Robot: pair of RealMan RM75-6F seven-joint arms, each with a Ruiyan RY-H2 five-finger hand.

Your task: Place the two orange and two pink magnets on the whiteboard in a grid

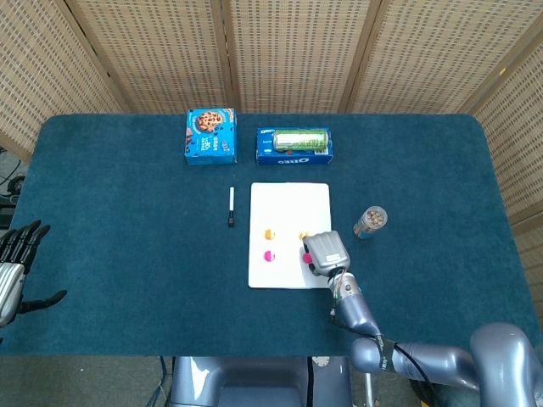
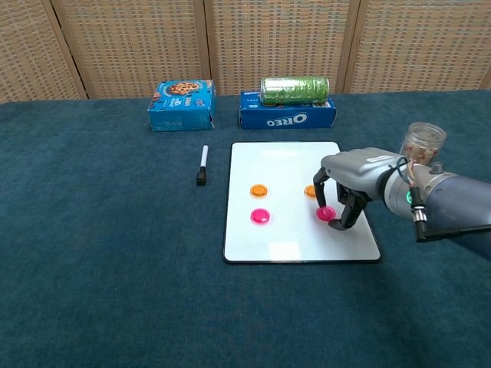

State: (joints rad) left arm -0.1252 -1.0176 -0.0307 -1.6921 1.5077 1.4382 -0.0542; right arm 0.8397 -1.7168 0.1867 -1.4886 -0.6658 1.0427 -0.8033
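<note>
The whiteboard (image 2: 284, 165) (image 1: 288, 203) lies flat on the blue tablecloth. Two orange magnets (image 2: 259, 190) (image 2: 310, 192) sit in its upper row. A pink magnet (image 2: 260, 216) (image 1: 270, 254) lies below the left orange one. My right hand (image 2: 354, 176) (image 1: 325, 251) hovers over the board's right side and pinches the second pink magnet (image 2: 326, 214) between fingertips, on the board just right of and below the right orange magnet. In the head view this hand hides most of that magnet. My left hand (image 1: 15, 270) rests far left, fingers spread, holding nothing.
A black-capped white marker (image 2: 203, 164) lies left of the board. Behind it stand a blue cookie box (image 2: 182, 105) and an Oreo box (image 2: 286, 116) with a green can (image 2: 295, 89) on top. A clear jar (image 2: 423, 140) stands right of the board.
</note>
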